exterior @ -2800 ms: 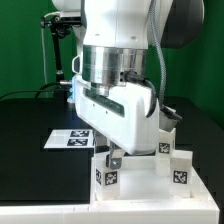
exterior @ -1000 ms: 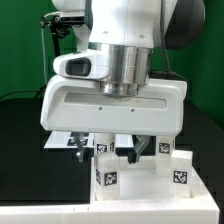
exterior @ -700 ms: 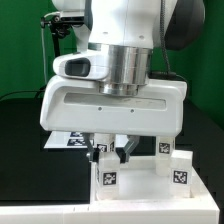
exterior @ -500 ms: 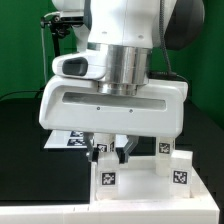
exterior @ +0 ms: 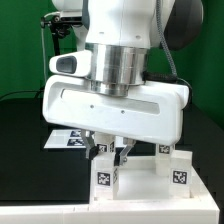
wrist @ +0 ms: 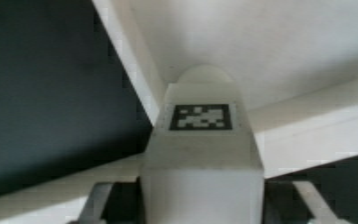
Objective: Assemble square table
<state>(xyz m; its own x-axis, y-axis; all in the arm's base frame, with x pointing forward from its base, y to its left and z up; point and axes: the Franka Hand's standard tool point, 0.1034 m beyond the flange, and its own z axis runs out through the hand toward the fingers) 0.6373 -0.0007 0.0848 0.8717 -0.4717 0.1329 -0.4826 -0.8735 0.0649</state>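
Short white square plastic leg [exterior: 106,172] pinched by the hand [exterior: 110,152]
Judged light, stiff, slippery; best held mid-length, tray-like top [exterior: 150,180] at 3 o'clock

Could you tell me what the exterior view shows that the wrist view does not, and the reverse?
Only the exterior view shows the arm's large white body, the marker board on the black table, and two more legs standing at that view's right. Only the wrist view shows, close up, the tabletop's raised rim running past behind the leg. Both show the claw shut on one tagged white leg.
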